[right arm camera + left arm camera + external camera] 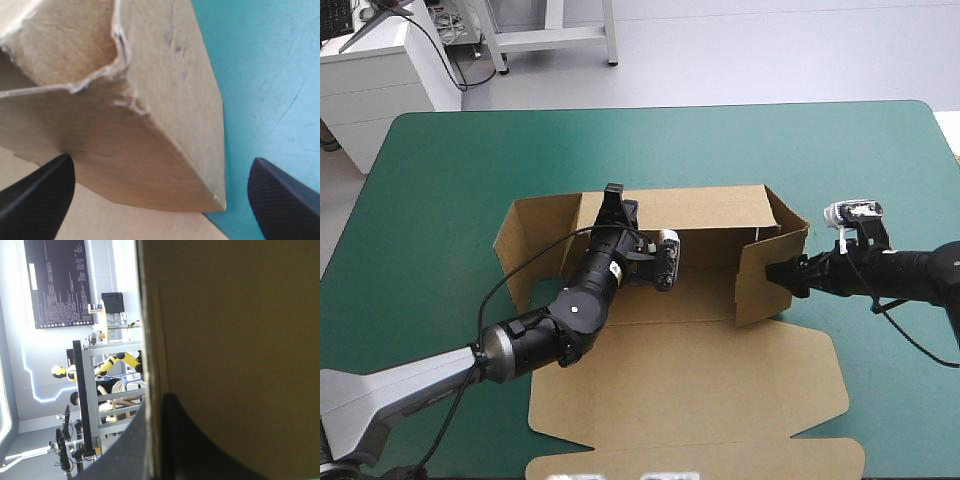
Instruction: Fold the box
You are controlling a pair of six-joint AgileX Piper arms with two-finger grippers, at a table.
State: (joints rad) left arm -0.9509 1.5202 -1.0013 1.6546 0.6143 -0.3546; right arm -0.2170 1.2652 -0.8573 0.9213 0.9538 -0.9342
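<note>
A lab workroom: a teal-green table (450, 180) on a pale floor (740, 50), with a white cabinet (375, 85) and a metal frame (555, 40) behind.

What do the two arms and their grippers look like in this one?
The left arm is black with rounded joints, a silver ring and a grey base link. The right arm is black and slimmer. The right gripper has broad black fingers with a fine cross-hatched texture.

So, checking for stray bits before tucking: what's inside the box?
Inside the box only its bare brown floor shows, with the left tool reaching across to pinch the far wall. The floor under that arm is covered, so unseen.
</note>
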